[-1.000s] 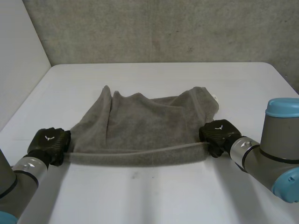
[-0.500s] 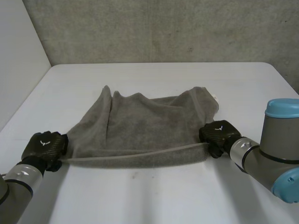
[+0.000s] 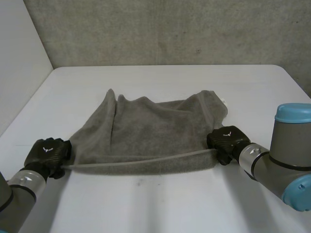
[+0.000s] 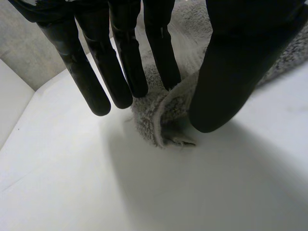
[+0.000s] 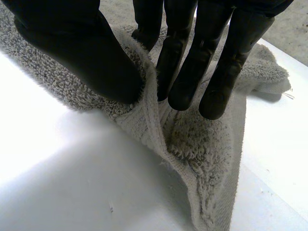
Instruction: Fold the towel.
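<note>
**Head view.** The grey towel (image 3: 146, 131) lay rumpled on the white table (image 3: 160, 204), whose bare surface extended beyond the towel on every side. The towel's far edge was bunched into soft peaks, and a small white tag (image 3: 224, 101) showed at the towel's far right corner. The towel's near edge was raised off the table and ran as a thin, taut line from one hand to the other. The left hand (image 3: 47, 151) was at the towel's near left corner and the right hand (image 3: 226, 141) at its near right corner. The left arm (image 3: 19, 194) and the right arm (image 3: 282, 160) reached in from the towel's near side. A grey concrete wall (image 3: 170, 29) stood beyond the towel's far edge.

**Left wrist view.** The left hand (image 4: 120, 62) grasped the towel (image 4: 159, 115) at its corner. The folded hem was caught between the nearly straight fingers (image 4: 163, 57) and the thumb (image 4: 226, 72), and the corner's tip hung close over the table.

**Right wrist view.** The right hand (image 5: 192, 62) grasped the towel (image 5: 207, 154), with a ridge of hem pinched between the thumb (image 5: 86, 53) and the fingers (image 5: 226, 72). The rest of the towel spread away behind the fingers.
</note>
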Motion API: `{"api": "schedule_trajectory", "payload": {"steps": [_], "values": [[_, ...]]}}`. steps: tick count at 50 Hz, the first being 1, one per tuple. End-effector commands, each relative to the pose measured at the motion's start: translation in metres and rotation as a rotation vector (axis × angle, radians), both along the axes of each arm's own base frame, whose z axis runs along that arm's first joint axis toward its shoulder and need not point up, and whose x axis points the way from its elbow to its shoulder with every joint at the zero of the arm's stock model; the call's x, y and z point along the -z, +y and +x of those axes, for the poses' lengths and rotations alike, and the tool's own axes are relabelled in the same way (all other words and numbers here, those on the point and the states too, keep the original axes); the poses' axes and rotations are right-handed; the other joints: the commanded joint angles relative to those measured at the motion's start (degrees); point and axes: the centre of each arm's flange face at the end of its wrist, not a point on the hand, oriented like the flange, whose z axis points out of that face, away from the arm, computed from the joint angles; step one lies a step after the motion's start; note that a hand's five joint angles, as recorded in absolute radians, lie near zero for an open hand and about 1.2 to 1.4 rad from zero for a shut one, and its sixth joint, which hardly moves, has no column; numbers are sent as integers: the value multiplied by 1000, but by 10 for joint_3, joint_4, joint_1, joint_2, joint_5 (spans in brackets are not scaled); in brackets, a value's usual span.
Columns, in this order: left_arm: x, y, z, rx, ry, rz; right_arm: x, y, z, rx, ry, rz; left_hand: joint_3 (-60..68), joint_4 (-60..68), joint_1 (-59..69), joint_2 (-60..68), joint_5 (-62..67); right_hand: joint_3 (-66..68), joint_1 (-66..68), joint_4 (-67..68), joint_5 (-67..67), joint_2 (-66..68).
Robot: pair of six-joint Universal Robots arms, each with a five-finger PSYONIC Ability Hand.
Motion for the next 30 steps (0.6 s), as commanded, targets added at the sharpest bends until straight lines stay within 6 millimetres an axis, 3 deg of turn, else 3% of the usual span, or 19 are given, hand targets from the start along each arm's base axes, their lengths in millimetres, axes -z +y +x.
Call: {"api": "schedule_trajectory", "payload": {"steps": [1,9,11,14,16,18,19,23,30], "values": [[4,-16,0,-1,0,-20,0,0,0,1,-1,1,378,378,376,375,378,119,10,115,127,120],[-22,-30,-3,-1,3,-149,-1,-3,1,5,-12,-18,378,378,376,375,378,119,10,115,127,120],[-47,-28,-8,15,17,-233,-2,-4,1,8,-19,-23,378,378,376,375,378,119,10,115,127,120],[-58,-27,-11,25,24,-270,-4,-7,2,12,-28,-32,378,378,376,375,378,119,10,115,127,120],[-77,-23,-18,48,37,-317,-6,-8,2,18,-33,-36,378,378,376,375,378,84,-25,80,92,86],[-84,-21,-19,52,41,-327,-9,-10,3,33,-57,-28,378,378,376,375,378,-220,-329,-225,-213,-219],[-90,-21,-20,55,44,-331,-9,-10,3,33,-57,-28,378,378,376,375,378,-222,-331,-226,-214,-221],[-95,-22,-20,56,43,-319,-14,-12,3,63,-108,6,378,378,376,375,378,-344,-453,-349,-337,-343],[-84,-37,-19,45,35,-234,-10,-6,0,67,-94,69,378,378,376,375,378,-334,-444,-339,-327,-333]]}}
